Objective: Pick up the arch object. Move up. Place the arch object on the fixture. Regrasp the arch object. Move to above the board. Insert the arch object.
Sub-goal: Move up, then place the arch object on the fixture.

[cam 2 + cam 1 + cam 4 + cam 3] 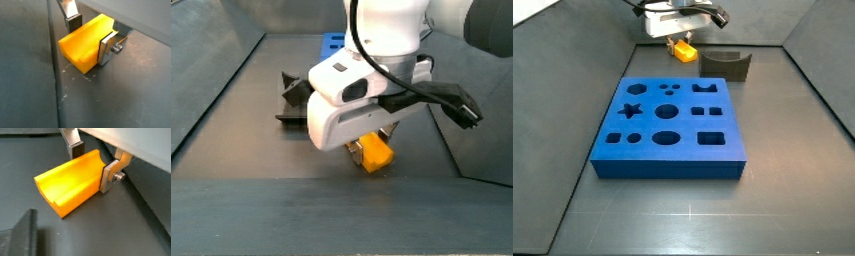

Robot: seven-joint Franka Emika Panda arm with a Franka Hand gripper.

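The arch object [67,185] is a yellow-orange block with a rounded groove along one face. It lies between the fingers of my gripper [92,170] in both wrist views [80,47]. One finger [109,175] presses its side and the dark pad [76,150] of the other meets the opposite edge, so the gripper is shut on it. In both side views the block [374,153] hangs under the gripper [372,135] close to the floor. The fixture [727,63] stands beside it. The blue board [667,125] lies farther out.
The dark fixture [298,100] sits between my gripper and the board's far end [331,42]. A dark edge [23,235] shows near the block in a wrist view. Grey walls [593,60] enclose the floor on the sides.
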